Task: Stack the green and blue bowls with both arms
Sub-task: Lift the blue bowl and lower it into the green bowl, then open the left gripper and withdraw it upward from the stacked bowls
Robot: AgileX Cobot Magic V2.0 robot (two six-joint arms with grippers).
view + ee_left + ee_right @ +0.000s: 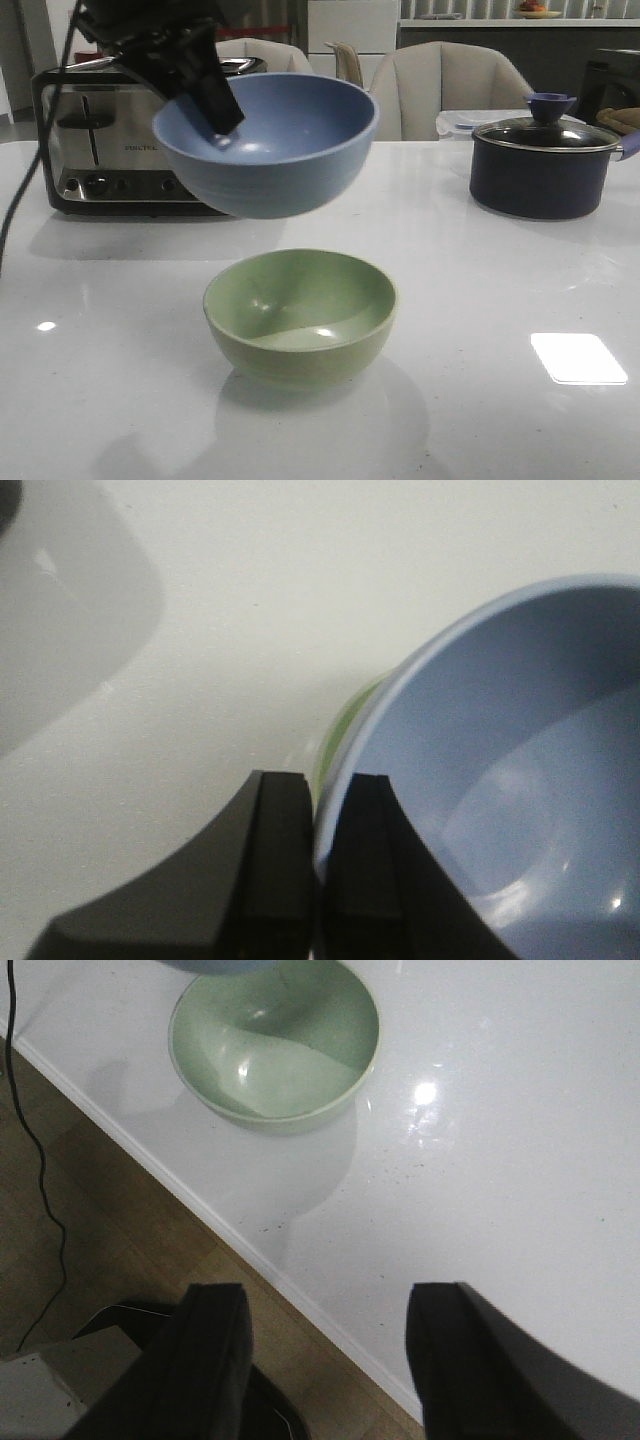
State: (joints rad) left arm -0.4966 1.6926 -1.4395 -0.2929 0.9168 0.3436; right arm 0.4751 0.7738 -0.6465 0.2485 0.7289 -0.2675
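Black fingers of the left gripper (318, 880) pinch the rim of the blue bowl (268, 142), which we see hanging tilted in the upper left-centre of the front view. Straight below it, with clear air between, the green bowl (300, 315) sits upright on the white table (500, 300); we judge the move ahead is downward. The right gripper (325, 1360) stands spread and empty, well apart. We count one blue bowl, one green bowl, one lidded pot (545, 165), one toaster (110, 140).
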